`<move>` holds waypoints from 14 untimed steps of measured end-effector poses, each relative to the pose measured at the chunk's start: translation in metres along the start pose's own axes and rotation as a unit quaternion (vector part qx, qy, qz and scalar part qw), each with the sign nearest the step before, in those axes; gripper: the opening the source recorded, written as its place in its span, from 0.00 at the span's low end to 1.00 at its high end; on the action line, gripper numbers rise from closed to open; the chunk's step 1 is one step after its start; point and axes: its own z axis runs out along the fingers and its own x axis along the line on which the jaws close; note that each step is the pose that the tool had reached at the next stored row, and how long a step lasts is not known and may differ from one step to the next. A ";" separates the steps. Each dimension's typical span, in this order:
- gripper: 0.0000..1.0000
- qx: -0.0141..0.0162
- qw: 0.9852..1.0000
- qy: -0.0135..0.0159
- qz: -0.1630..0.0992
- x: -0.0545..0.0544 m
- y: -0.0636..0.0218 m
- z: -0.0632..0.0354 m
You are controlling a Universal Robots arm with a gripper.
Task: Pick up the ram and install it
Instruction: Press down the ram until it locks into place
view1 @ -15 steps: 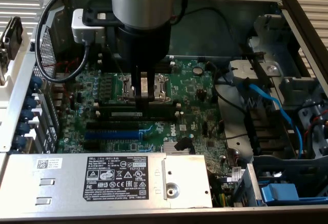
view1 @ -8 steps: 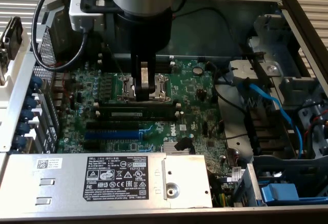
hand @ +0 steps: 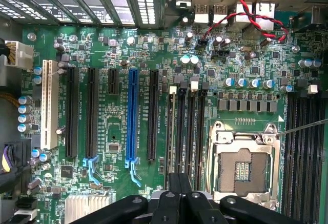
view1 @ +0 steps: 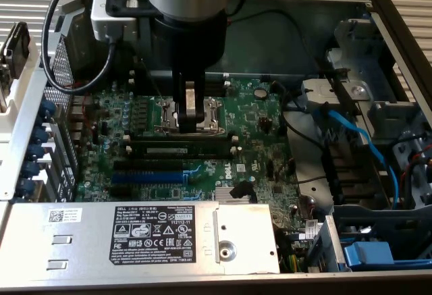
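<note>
The ram is a dark-green stick with a pale label. It stands on edge in one of the black slots on the motherboard, between white end clips. In the wrist view the ram is a thin edge in the slot bank beside the CPU socket. My gripper hangs just above the board, over the socket and the slots. Its fingers are together in the wrist view, and the gripper is shut with nothing in it.
A blue slot and black slots lie on the near side of the ram. A labelled grey power supply fills the front, and drive bays with a blue cable stand at the exterior view's right. Case walls ring the board.
</note>
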 end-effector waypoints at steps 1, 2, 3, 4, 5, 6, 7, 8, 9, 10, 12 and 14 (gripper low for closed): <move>0.10 0.000 1.000 0.000 0.000 0.000 0.0000 0.0000; 0.10 0.000 1.000 0.000 0.000 0.000 0.0000 0.0000; 0.10 0.000 1.000 0.000 0.000 0.000 0.0000 0.0000; 0.10 0.000 1.000 0.000 0.000 0.000 0.0000 0.0000; 0.10 0.000 1.000 0.000 0.000 0.000 0.0000 0.0000; 0.10 0.000 1.000 0.000 0.000 0.000 0.0000 0.0000; 0.10 0.000 1.000 0.000 0.000 0.000 0.0000 0.0000; 0.10 0.000 1.000 0.000 0.001 0.000 0.0000 0.0000; 0.10 0.000 1.000 0.000 0.007 0.000 0.0000 0.0000; 0.10 0.000 1.000 0.000 0.013 0.000 0.0000 0.0000; 0.10 0.000 1.000 0.001 0.029 0.000 -0.0001 0.0001; 0.10 0.001 0.999 0.001 0.045 0.000 0.0000 0.0004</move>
